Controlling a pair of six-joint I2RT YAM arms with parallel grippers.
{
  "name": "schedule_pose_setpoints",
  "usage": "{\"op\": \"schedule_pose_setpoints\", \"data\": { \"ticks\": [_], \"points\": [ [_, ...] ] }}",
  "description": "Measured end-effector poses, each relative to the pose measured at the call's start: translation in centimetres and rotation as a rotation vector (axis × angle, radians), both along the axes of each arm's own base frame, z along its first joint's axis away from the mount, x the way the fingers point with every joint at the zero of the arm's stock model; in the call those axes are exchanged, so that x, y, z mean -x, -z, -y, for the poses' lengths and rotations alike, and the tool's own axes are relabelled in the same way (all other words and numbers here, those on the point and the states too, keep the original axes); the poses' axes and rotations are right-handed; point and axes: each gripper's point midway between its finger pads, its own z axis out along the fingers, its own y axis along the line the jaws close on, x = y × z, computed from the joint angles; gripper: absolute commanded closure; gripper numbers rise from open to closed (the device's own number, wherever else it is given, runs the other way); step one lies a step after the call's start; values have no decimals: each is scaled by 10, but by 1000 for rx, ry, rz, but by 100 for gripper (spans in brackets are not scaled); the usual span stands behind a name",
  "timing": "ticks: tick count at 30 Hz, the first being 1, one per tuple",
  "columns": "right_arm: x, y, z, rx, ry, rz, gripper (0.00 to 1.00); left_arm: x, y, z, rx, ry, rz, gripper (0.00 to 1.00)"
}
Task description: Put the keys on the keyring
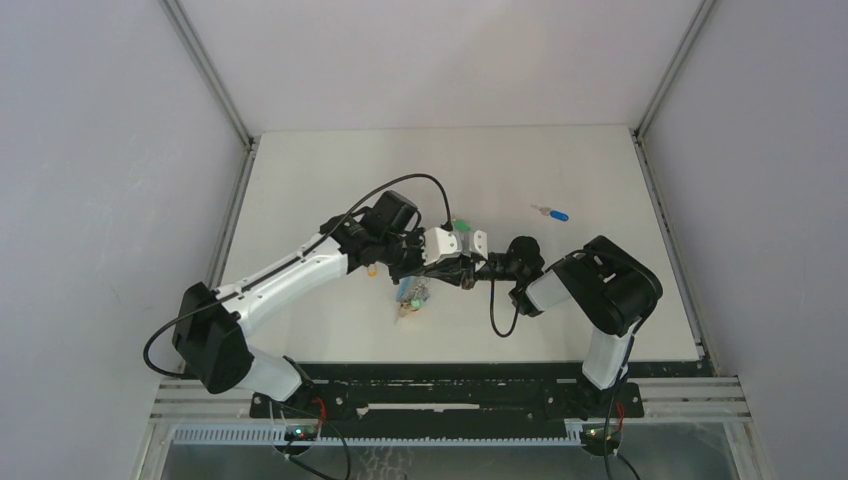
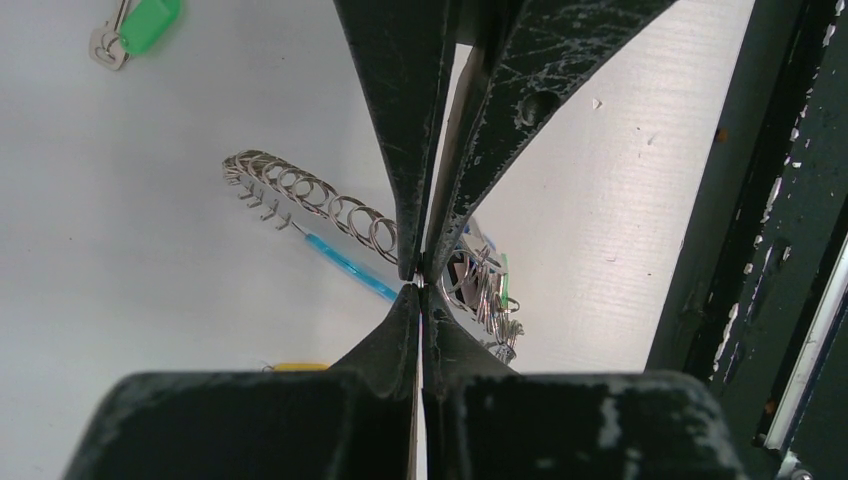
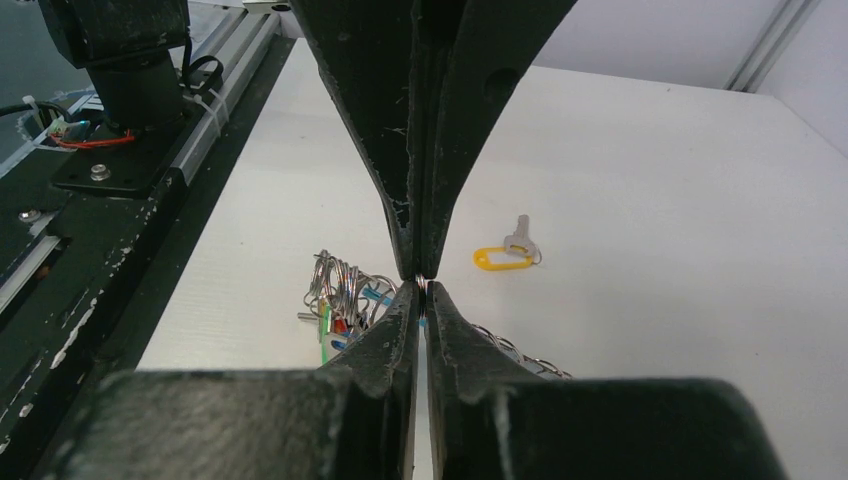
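Observation:
The keyring [image 2: 303, 190] is a thin silver wire with a row of small rings, a turquoise sleeve [image 2: 348, 265] and a bunch of rings with coloured tags [image 3: 338, 292]. In the top view it hangs at mid-table [image 1: 412, 295] under both grippers. My left gripper [image 2: 421, 284] is shut on its wire. My right gripper [image 3: 420, 281] faces it and is shut on the same wire. The green key [image 2: 141, 26] lies beyond the ring, and the yellow key [image 3: 504, 256] lies on the table near it. The blue key [image 1: 552, 212] lies apart at the right.
The two arms meet tip to tip at the middle of the white table [image 1: 330, 160]. A black rail with the arm bases [image 1: 450, 395] runs along the near edge. Grey walls close in the left, right and back sides.

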Motion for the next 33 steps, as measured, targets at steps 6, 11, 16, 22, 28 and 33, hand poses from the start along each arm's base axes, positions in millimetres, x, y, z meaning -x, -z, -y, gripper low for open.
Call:
{"op": "schedule_pose_setpoints", "data": {
  "ticks": [6, 11, 16, 22, 28, 33],
  "points": [
    [0, 0, 0, -2, 3, -9, 100, 0, -1, 1, 34, -28, 12, 93],
    [1, 1, -1, 3, 5, -42, 100, 1, -8, 4, 144, -65, 73, 79],
    [-1, 3, 0, 8, 19, -78, 100, 0, -21, 11, 302, -101, 164, 79],
    [-6, 1, 2, 4, 45, -98, 100, 2, -11, 2, 498, -174, 242, 73],
    [-4, -7, 7, -8, 62, -98, 100, -2, 3, -17, 660, -246, 242, 68],
    [-2, -8, 8, -10, 61, -100, 100, -8, -13, -22, 804, -236, 244, 65]
  ]
}}
